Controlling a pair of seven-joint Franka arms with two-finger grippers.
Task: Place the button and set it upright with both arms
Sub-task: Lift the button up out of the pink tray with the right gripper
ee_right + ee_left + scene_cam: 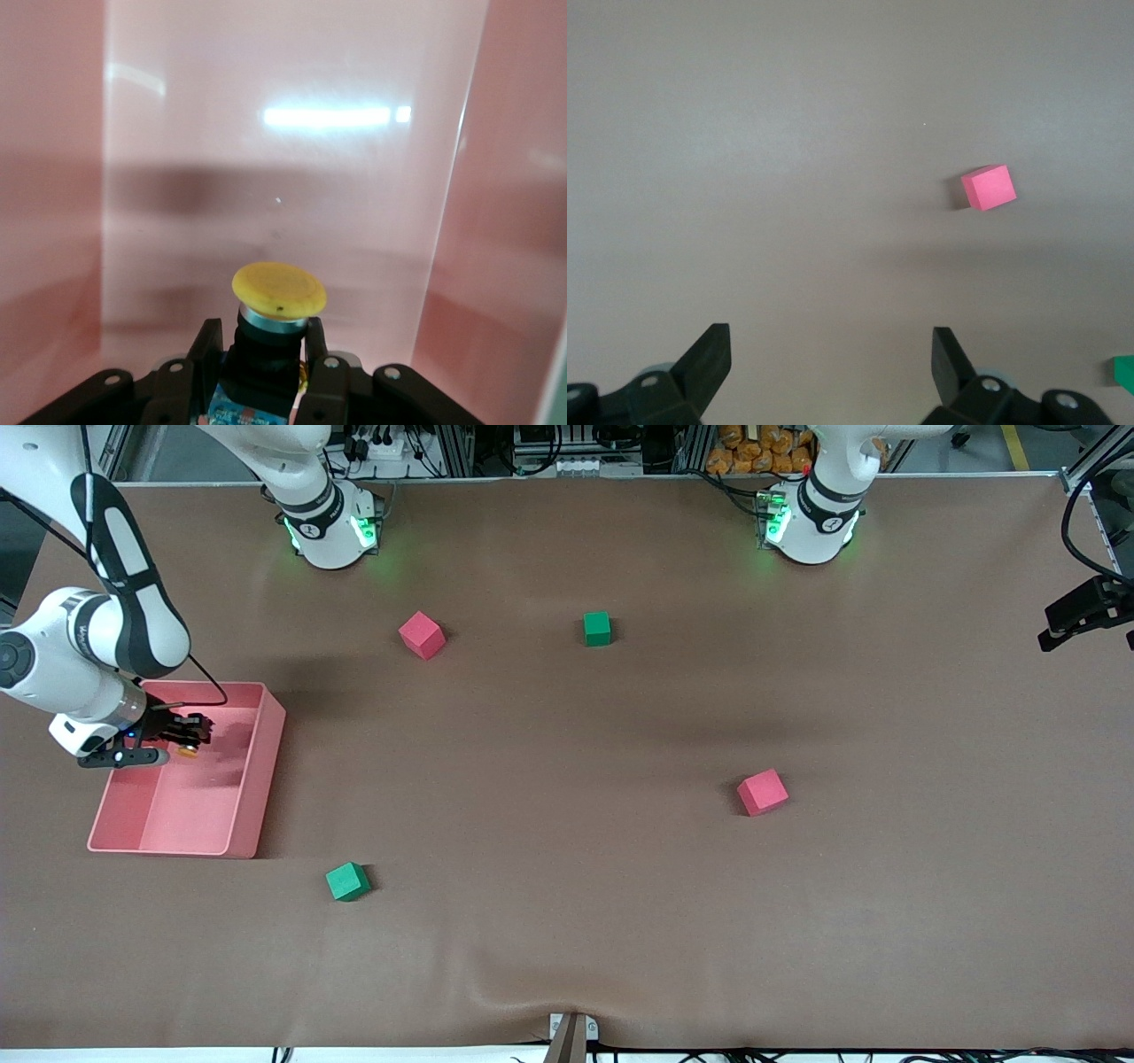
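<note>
Right gripper is clamping the black body of the button, with its fingers pressing on both sides below the round yellow-orange cap. Only the right wrist view is showing this grip plainly, along with the silver ring under the cap and the glossy pink floor and walls around it. In the front view the same right gripper is appearing as a dark cluster with a small orange spot, the button, over the inside of the pink bin at the right arm's end of the table. The button is not touching the bin floor. Apart from the gripper and button, the bin is showing only bare, smooth floor; it is rectangular, with thin upright walls.

Left gripper is standing wide with nothing between its fingers, hovering over bare brown table covering; the left arm is waiting. Its wrist view is showing a red cube and the corner of a green cube.

Going from near to far in the front view, a green cube is sitting just off the bin's near corner, a red cube is lying toward the left arm's end, and a second red cube and a second green cube are resting nearest the bases. All four are matte, sharp-edged blocks on the matte brown table.
</note>
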